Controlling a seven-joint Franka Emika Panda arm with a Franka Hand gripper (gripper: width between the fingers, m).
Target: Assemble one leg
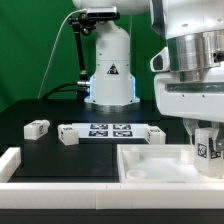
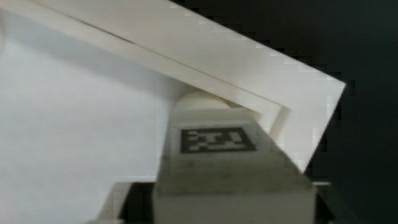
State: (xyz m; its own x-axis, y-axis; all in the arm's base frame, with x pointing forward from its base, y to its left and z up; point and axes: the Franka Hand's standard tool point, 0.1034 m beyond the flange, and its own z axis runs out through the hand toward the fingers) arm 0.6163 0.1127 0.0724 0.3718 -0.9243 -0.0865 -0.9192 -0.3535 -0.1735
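End effector point(image 1: 204, 138) closed on leg point(image 1: 208, 150), at exterior view's right. Leg upright, long axis vertical, directly below end effector. Lower end sits over right corner of tray point(image 1: 140, 165). Contact with tray not determinable. Judgement: next move is to release the leg.

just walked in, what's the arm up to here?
The arm's tool is shut on the leg, holding it upright over a corner of the white tray, on the exterior view's right. The wrist view shows the leg's tagged face at that corner; whether it is seated, I cannot tell. Three loose white pieces lie beside the marker board.
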